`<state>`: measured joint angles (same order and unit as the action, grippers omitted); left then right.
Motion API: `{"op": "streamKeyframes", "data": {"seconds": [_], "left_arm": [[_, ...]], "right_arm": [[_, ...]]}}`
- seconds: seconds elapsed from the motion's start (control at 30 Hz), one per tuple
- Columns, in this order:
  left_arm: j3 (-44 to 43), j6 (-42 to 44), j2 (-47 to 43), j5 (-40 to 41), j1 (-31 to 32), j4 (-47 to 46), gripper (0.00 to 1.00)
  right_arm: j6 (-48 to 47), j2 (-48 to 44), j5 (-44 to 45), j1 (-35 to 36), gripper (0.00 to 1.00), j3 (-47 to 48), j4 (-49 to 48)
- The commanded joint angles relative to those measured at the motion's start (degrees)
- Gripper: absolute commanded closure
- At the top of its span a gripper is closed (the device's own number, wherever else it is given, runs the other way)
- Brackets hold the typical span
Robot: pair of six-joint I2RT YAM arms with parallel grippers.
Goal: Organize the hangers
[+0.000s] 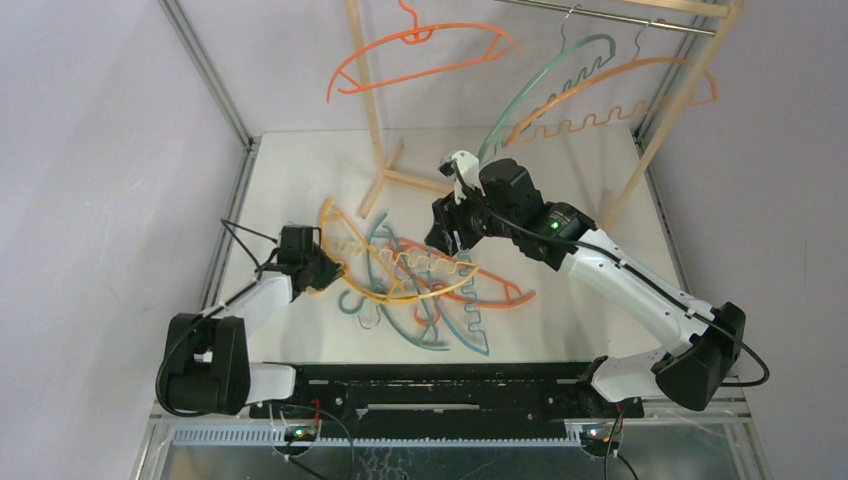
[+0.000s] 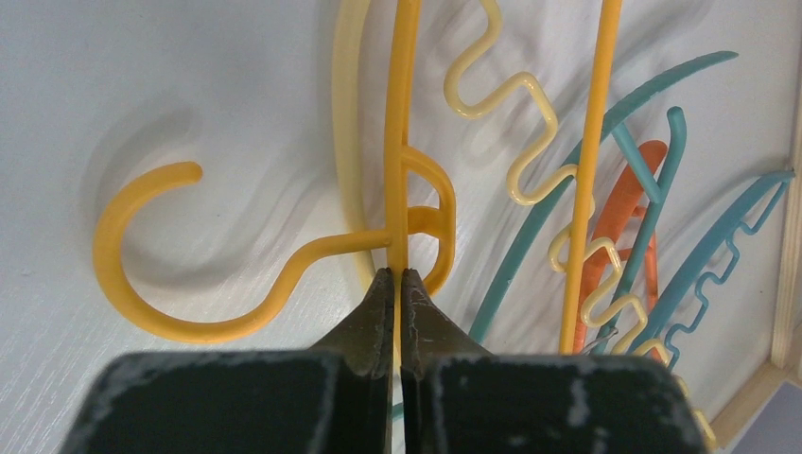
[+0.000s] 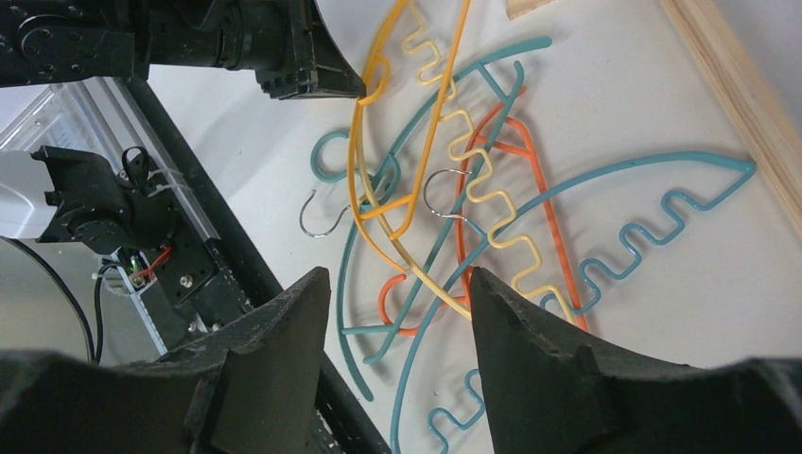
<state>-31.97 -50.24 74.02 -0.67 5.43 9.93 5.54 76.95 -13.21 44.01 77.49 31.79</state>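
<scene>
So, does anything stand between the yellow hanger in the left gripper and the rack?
Yes: the open right gripper hovers over the pile on the side toward the rack, and the yellow hanger crosses teal hangers there.

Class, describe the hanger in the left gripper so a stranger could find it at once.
On the white table, before the wooden rack, lies a tangled pile of hangers. At its left edge the left gripper pinches one hanger. It is deep yellow, plastic hook included, unlike its pale yellow, teal and orange neighbours.
</scene>
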Motion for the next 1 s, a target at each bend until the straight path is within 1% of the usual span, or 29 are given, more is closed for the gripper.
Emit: {"op": "streamKeyframes", "data": {"seconds": [0.0, 0.17, 0.3, 0.4, 0.5, 0.63, 0.7, 0.8, 0.97], "left_arm": [[-3.5, 3.31, -3.44, 0.61, -0.22, 4.94, 1.0], [-5.84, 4.75, -10.19, 0.45, -0.16, 8.64, 1.0], [-6.36, 5.49, -12.89, 0.11, -0.2, 9.13, 1.0], [-6.85, 5.46, -13.17, -0.43, -0.16, 9.31, 1.0], [-7.5, 4.99, -13.27, -1.45, -0.18, 9.31, 1.0], [-9.1, 5.01, -13.48, -2.78, -0.1, 9.45, 1.0], [-10.05, 5.12, -13.5, -3.21, -0.13, 9.46, 1.0], [-12.37, 5.63, -12.85, -5.05, -0.07, 9.82, 1.0], [-17.81, 7.61, -12.31, -7.43, 0.47, 12.69, 1.0]], "right_arm": [[0.11, -1.09, -0.71, -0.24, 0.37, 0.02, -1.68], [-1.2, -0.22, -4.46, -0.17, 0.37, 0.07, -1.9], [-4.48, 1.86, -9.17, 1.05, 0.37, 1.76, -0.18], [-7.38, 5.34, -10.88, 3.54, 0.35, 5.28, 2.47], [-8.12, 10.21, -13.44, 6.29, 0.34, 9.71, 4.27], [-9.21, 17.03, -13.78, 10.05, 0.34, 18.12, 6.59], [-9.06, 19.7, -14.32, 11.33, 0.34, 20.85, 7.29], [-8.57, 21.87, -14.95, 12.29, 0.35, 22.01, 7.78], [-8.88, 22.0, -13.71, 13.11, 0.35, 21.33, 8.09]]}}
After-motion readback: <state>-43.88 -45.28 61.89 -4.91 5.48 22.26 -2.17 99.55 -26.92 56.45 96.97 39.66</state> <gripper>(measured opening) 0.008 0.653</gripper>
